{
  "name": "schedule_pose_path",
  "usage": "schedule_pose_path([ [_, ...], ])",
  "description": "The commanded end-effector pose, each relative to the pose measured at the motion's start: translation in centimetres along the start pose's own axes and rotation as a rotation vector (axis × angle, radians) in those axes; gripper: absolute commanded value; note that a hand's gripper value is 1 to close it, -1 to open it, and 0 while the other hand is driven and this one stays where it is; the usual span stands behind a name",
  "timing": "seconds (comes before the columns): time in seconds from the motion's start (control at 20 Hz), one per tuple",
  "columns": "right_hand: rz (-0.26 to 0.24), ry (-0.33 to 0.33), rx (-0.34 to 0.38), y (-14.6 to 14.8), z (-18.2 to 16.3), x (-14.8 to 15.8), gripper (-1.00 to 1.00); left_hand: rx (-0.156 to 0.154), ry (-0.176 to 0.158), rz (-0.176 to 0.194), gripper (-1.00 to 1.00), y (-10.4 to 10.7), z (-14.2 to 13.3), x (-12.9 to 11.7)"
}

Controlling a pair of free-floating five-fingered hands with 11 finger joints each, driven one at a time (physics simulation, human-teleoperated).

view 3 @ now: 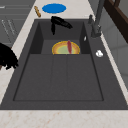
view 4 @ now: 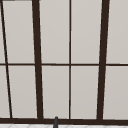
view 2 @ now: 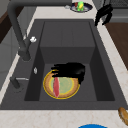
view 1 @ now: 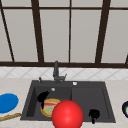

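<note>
Left hand [view 2: 71,70] hovers over the plate [view 2: 65,88], fingers [view 2: 57,67] straight, holding nothing.

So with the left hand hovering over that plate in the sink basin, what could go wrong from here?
The left hand hangs over the yellow-rimmed plate with straight fingers; coming down flat, it might press or tip the plate rather than grasp it. The red strip lies loose on the plate and could slide off if the plate tilts. The faucet stands beside the basin, so lifting towards it risks a knock.
</note>
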Motion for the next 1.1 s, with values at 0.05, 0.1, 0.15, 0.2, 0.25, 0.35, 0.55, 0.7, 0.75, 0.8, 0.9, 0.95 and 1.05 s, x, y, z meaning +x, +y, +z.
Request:
schedule_pose_path([
  [0.05,0.000,0.000,0.000,0.0,0.0,0.0,0.00,-0.100,0.099,-0.014,-1.00,0.0,0.0,0.0],
  [0.1,0.000,0.000,0.000,0.0,0.0,0.0,0.00,-0.098,0.113,-0.014,-1.00,0.0,0.0,0.0],
  [0.15,0.000,0.000,0.000,0.0,0.0,0.0,0.00,-0.091,0.129,-0.016,-1.00,-0.1,-0.1,0.1],
  [0.2,0.000,0.000,0.000,0.0,0.0,0.0,0.00,-0.090,0.145,-0.013,-1.00,-0.3,0.0,0.2],
  [0.25,0.000,0.000,0.000,0.0,0.0,0.0,0.00,-0.083,0.154,-0.016,-1.00,-0.1,-0.2,0.4],
  [0.35,0.000,0.000,0.000,0.0,0.0,0.0,0.00,-0.085,0.149,-0.043,-1.00,0.4,-0.2,0.9],
  [0.55,0.000,0.000,0.000,0.0,0.0,0.0,0.00,-0.104,0.140,-0.047,-1.00,1.6,-0.6,2.0],
  [0.7,0.000,0.000,0.000,0.0,0.0,0.0,0.00,-0.106,0.141,-0.064,-1.00,2.6,-0.9,2.8],
  [0.75,0.000,0.000,0.000,0.0,0.0,0.0,0.00,-0.098,0.147,-0.043,-1.00,2.4,-1.5,2.6],
  [0.8,0.000,0.000,0.000,0.0,0.0,0.0,0.00,-0.076,0.146,-0.007,-1.00,2.0,-1.2,2.0],
  [0.9,0.000,0.000,0.000,0.0,0.0,0.0,0.00,-0.044,0.112,-0.016,-1.00,2.2,-0.9,2.3],
  [0.95,0.000,0.000,0.000,0.0,0.0,0.0,0.00,-0.043,0.111,-0.014,-1.00,2.2,-0.8,2.6],
  [1.05,0.000,0.000,0.000,0.0,0.0,0.0,0.00,-0.053,0.101,-0.018,-1.00,2.3,-1.3,3.7],
])
